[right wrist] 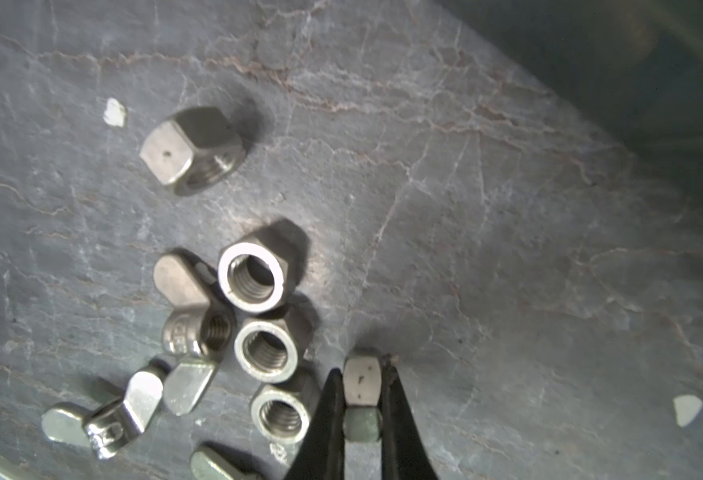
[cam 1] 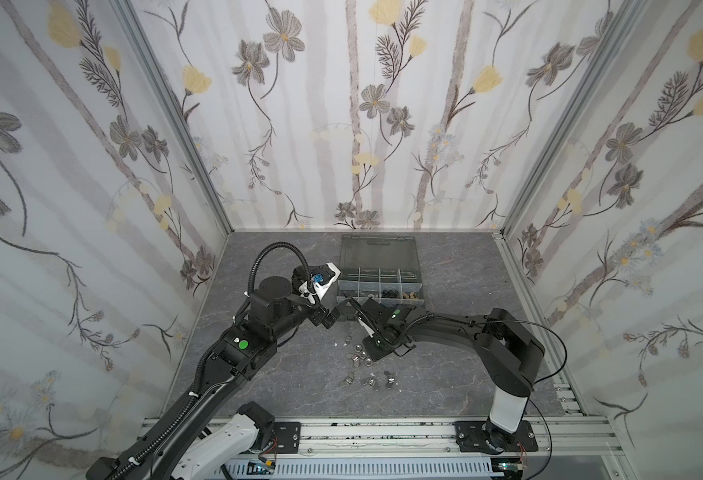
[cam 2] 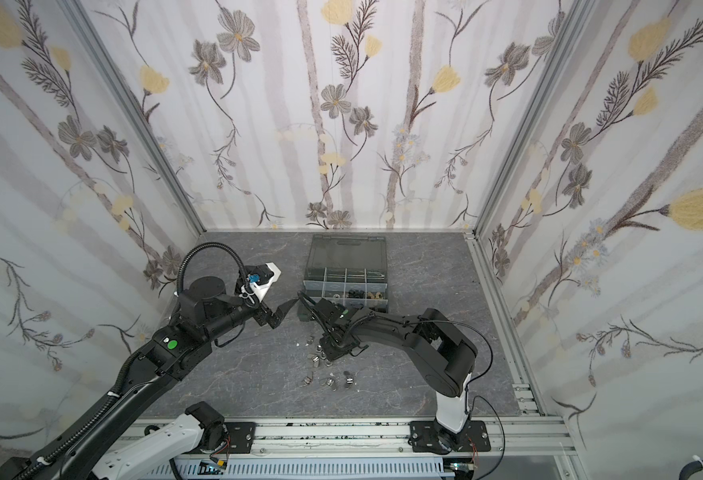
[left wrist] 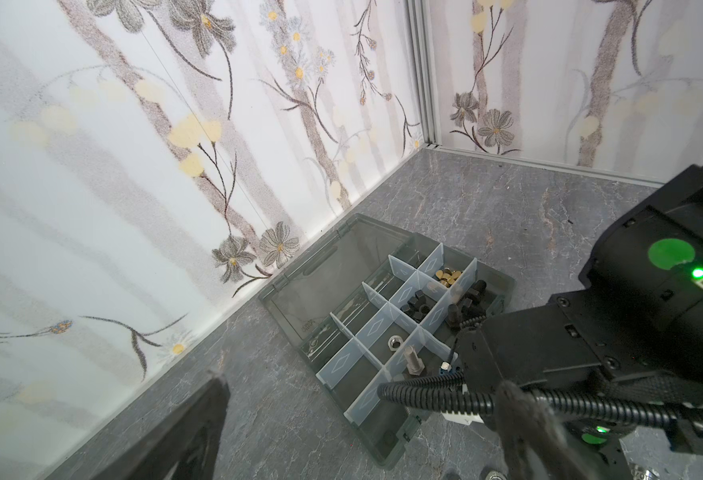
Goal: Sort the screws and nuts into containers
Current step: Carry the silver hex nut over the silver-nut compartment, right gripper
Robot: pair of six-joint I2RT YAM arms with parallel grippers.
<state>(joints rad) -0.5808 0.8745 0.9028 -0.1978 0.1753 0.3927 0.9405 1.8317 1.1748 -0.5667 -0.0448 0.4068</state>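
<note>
the fingers [right wrist: 329, 415] of the right gripper [right wrist: 362, 372] are pinched tight on a silver hex nut [right wrist: 360, 386], gripped edge-on between the two black tips. whether it touches the grey marbled tabletop [right wrist: 487, 208] cannot be told. just beside the tips lie three more hex nuts [right wrist: 266, 349] with threaded holes facing up. a fourth [right wrist: 192, 149] lies on its side farther off, and wing nuts [right wrist: 104, 419] are scattered next to them. two white specks [right wrist: 115, 111] sit on the slab. the left gripper [cam 2: 285, 308] hangs near the organizer case [cam 1: 379, 253], its fingers [left wrist: 200, 415] spread wide and holding nothing. the case stands open, with brass nuts [left wrist: 447, 276], black nuts [left wrist: 416, 307], one silver nut [left wrist: 394, 343] and a silver bolt [left wrist: 413, 362] in separate compartments.
</note>
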